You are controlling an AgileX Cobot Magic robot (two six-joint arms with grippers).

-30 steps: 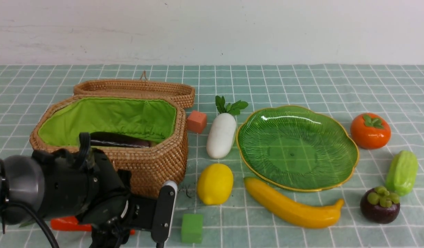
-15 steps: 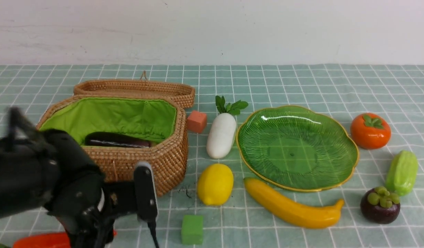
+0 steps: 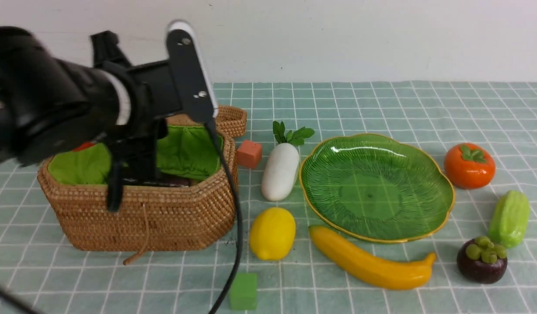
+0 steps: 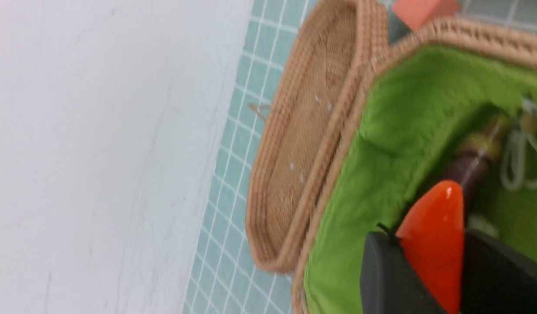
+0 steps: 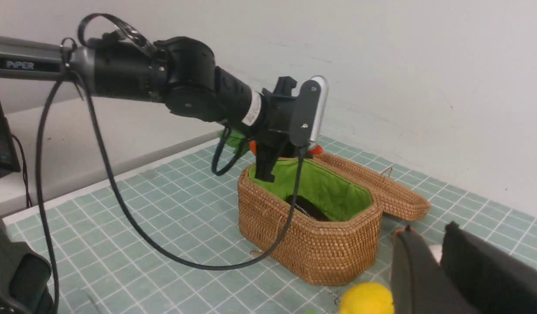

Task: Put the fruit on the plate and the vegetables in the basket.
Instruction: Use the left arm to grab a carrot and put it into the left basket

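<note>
My left pincer (image 4: 429, 253) pinching carrot (image 4: 434, 218)! Only wrist view shows grip; front view hides it behind arm. Below pincer: basket (image 3: 163, 218), eggplant (image 4: 466, 172) inside.

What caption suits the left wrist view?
Left gripper holds the orange carrot over the green-lined basket, eggplant already inside.

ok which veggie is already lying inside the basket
The dark purple eggplant, on the basket floor. The carrot is held over it in the left tool; the radish and green gourd lie on the tablecloth.
</note>
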